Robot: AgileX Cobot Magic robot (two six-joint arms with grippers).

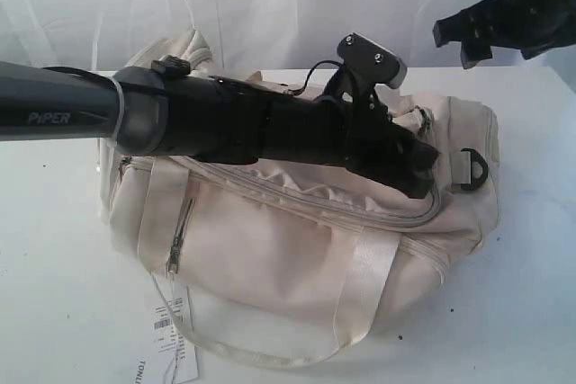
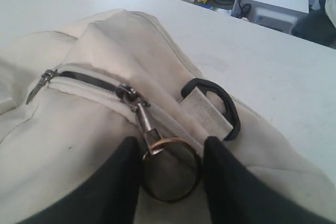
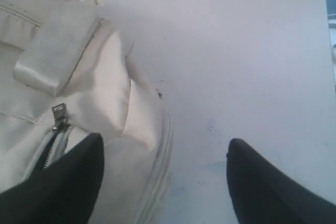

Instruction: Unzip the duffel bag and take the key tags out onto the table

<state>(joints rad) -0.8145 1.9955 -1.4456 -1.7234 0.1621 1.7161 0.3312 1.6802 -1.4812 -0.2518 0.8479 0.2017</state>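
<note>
White counter (image 1: 540,294) under a slumped cream duffel bag (image 1: 270,258), left fingers (image 2: 118,182) spread at its zip ring.
Left gripper (image 2: 170,145) reaching across the bag's top, fingers parted either side of the metal ring (image 2: 171,170) on the zipper pull (image 2: 144,121), not yet pinching it, just beside the black D-ring (image 2: 223,108). Right gripper (image 3: 165,150) raised at the bag's far end, fingers spread wide, holding nothing. No sight of the key tags; probably inside, behind the main zip. Soft, slack fabric by the look of it, likely to bunch and drag along rather than resist. Best taken by the thin, stiff ring: smooth metal, so a square, firm pinch, with the fabric pinned near the end while pulling along the zip.
</note>
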